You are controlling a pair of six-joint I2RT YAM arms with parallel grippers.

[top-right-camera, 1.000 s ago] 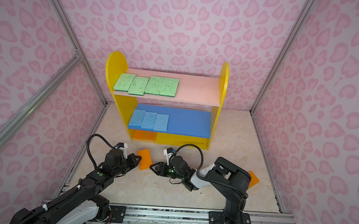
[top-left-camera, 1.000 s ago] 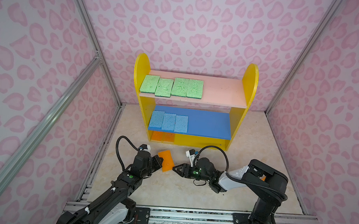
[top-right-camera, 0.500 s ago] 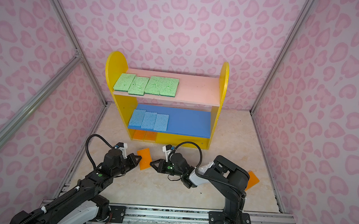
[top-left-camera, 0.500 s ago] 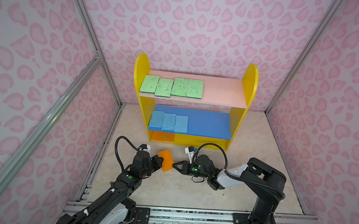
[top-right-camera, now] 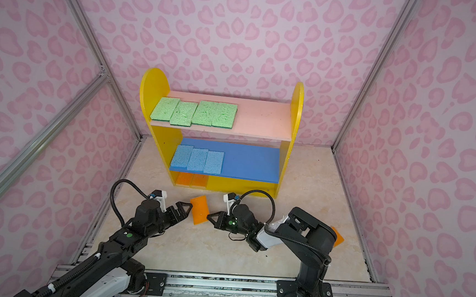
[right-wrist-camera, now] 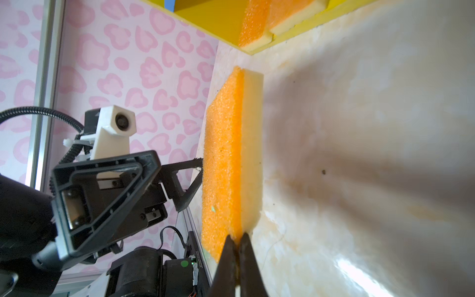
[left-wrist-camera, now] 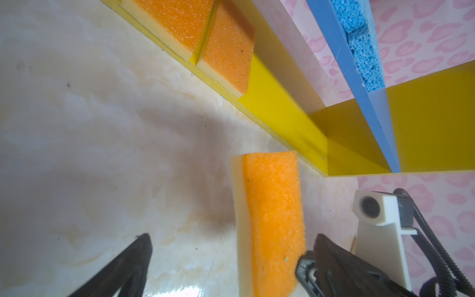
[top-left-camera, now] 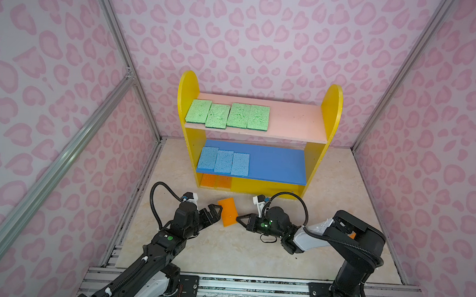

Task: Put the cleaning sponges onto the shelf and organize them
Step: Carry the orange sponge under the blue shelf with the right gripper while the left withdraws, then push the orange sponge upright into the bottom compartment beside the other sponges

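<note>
**Slip risk at sponge transfer**

Right gripper (right-wrist-camera: 237,240) is clenched on only the edge of the orange sponge (right-wrist-camera: 226,159), upright just near of the shelf (top-left-camera: 331,112). Left gripper (top-left-camera: 215,214) is spread, one fingertip (right-wrist-camera: 198,161) touching its face. Soft foam may slip out or snag there.

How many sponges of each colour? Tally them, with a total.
Green sponges: 4
Blue sponges: 3
Orange sponges: 4, one orange sponge in the right pincer
Total: 11
</note>
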